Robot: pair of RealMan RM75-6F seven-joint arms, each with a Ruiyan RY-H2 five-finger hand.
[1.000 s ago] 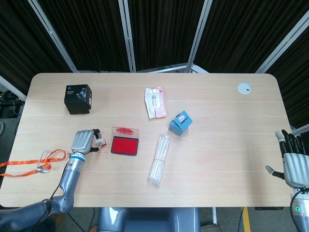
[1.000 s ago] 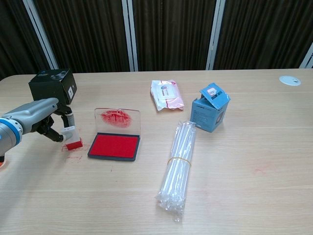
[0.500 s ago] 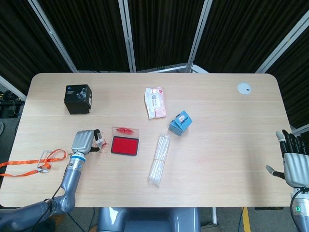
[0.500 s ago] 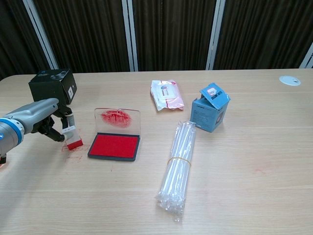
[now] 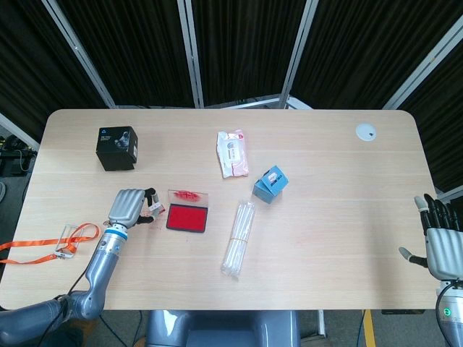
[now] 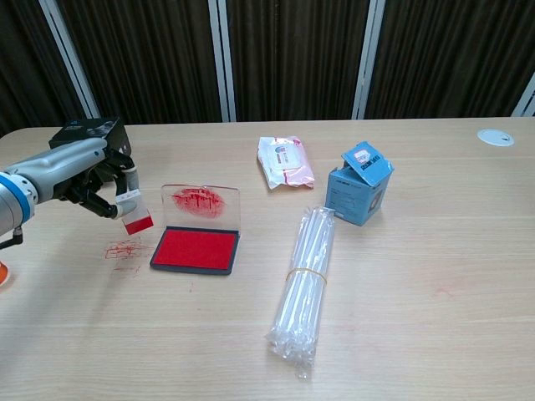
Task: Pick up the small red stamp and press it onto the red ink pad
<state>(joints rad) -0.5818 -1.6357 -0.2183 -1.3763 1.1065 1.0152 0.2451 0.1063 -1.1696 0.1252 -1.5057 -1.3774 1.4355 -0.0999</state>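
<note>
My left hand (image 6: pixel 79 174) (image 5: pixel 129 205) grips the small stamp (image 6: pixel 135 210) (image 5: pixel 153 212), white on top with a red base, and holds it in the air, tilted, just left of the red ink pad (image 6: pixel 195 248) (image 5: pixel 187 217). The pad lies open, its clear lid (image 6: pixel 201 203) standing up at the back with red smears on it. Red stamp marks (image 6: pixel 124 251) show on the table under the stamp. My right hand (image 5: pixel 441 241) hangs at the table's right edge, fingers spread, holding nothing.
A black box (image 6: pixel 86 142) stands behind my left hand. A bundle of clear tubes (image 6: pixel 304 280), a blue carton (image 6: pixel 359 191) and a pink wipes packet (image 6: pixel 286 162) lie right of the pad. An orange lanyard (image 5: pixel 45 244) lies at the far left.
My left hand has lifted the stamp off the table and carried it up and slightly right, toward the ink pad. The right hand has stayed put.
</note>
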